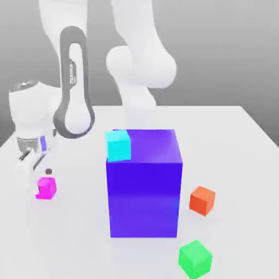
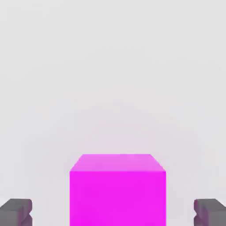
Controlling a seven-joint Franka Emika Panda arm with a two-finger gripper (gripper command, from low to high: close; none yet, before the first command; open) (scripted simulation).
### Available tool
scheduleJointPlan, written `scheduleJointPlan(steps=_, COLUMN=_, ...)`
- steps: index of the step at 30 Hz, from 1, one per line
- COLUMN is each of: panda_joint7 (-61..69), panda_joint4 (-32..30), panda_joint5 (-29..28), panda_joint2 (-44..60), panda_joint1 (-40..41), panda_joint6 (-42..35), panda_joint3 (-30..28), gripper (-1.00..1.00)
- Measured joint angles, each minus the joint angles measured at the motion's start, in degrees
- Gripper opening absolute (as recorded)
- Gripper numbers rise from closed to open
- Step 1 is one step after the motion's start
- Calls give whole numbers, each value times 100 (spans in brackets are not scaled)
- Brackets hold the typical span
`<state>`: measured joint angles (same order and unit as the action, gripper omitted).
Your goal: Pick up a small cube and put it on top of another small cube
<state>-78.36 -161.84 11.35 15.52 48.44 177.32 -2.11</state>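
The small magenta cube (image 1: 47,188) rests on the white table at the exterior view's left. My gripper (image 1: 34,170) hangs just above and slightly behind it, open. In the hand view the magenta cube (image 2: 117,190) lies between the two dark fingertips (image 2: 16,212), with wide gaps on both sides and no contact. The small green cube (image 1: 195,258) sits on the table near the front, toward the exterior view's right, far from the gripper.
A big blue block (image 1: 144,182) stands in the middle of the table (image 1: 240,163) between the two small cubes. A cyan cube (image 1: 119,145) shows at the block's upper corner. An orange-red cube (image 1: 202,200) lies right of the block.
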Motion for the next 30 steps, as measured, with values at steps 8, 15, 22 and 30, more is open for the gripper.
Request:
scheduleJointPlan(steps=8, panda_joint7=-74, panda_joint4=-26, panda_joint5=-83, panda_joint2=-130, panda_joint1=-45, panda_joint6=-97, panda_joint3=-59, gripper=-100)
scheduleJointPlan(steps=15, panda_joint7=-685, panda_joint4=-191, panda_joint5=-1020, panda_joint2=-1363, panda_joint1=-361, panda_joint6=-1131, panda_joint3=-504, gripper=-100)
scheduleJointPlan(steps=22, panda_joint7=399, panda_joint4=1107, panda_joint5=-977, panda_joint2=-669, panda_joint1=-904, panda_joint6=-1259, panda_joint3=186, gripper=-100)
scheduleJointPlan(steps=30, panda_joint7=1373, panda_joint4=2732, panda_joint5=-1301, panda_joint2=218, panda_joint1=-1590, panda_joint6=-1378, panda_joint3=1241, gripper=-100)
